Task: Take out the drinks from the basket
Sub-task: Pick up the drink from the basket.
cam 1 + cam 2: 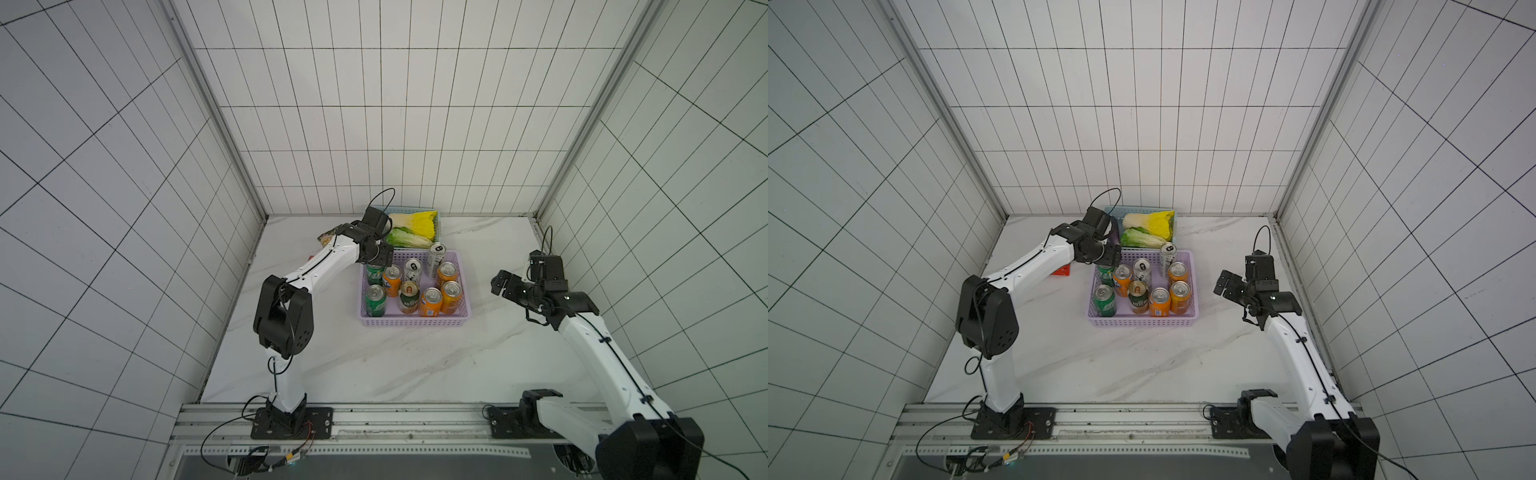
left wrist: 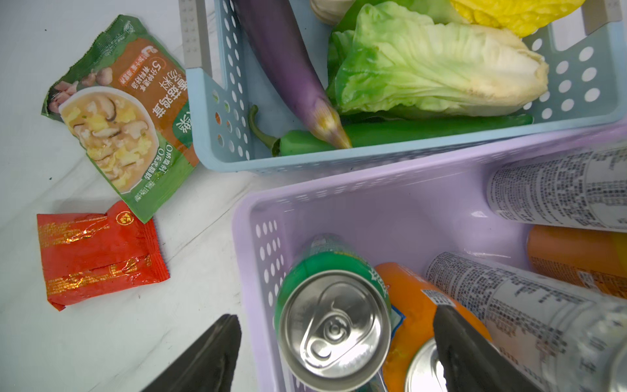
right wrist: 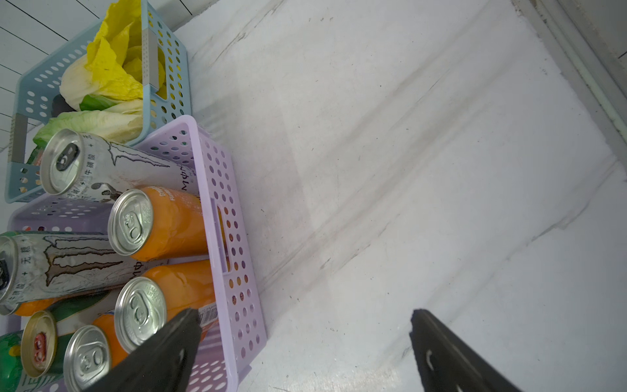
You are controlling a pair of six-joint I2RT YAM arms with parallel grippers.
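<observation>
In both top views: lilac basket (image 1: 411, 322) at mid-tabletop (image 1: 374, 374), just in front of a blue basket (image 1: 437, 214) of vegetables; nine cans (image 1: 430, 301) upright inside, none out yet; four orange, two green, two tall silver-white, one dark green. Left pincer (image 1: 379, 261) low over the basket's far corner on its own side, above a green can (image 1: 375, 274); right pincer (image 1: 503, 283) apart from the basket, over bare tabletop.

Left wrist view: left pincer wide open and empty, astride the green can's silver lid; one finger (image 2: 468, 353) over the neighbouring orange can (image 2: 414, 298), the other seemingly over tabletop outside the basket wall. Step in hand, by the look of it: grasp of this corner can. For a clean grasp: shift inward to bring both fingers inside the wall and off the orange can; descend straight; close on the curved sides below the lid; lift vertically to avoid toppling neighbours. Soup packet (image 2: 125, 112) and red packet (image 2: 98, 251) flat on the tabletop beside the basket; not drinks.

Right wrist view: right pincer also spread wide, holding nothing, level with the basket's perforated side wall; nearest it, two orange cans; behind, a tall silver can (image 3: 112, 169) with claw-mark print; low in the corner, a dark can (image 3: 39, 342) with red-gold top. Smooth thin metal throughout; probably slippery and easy to dent; firm but gentle squeeze advised.
</observation>
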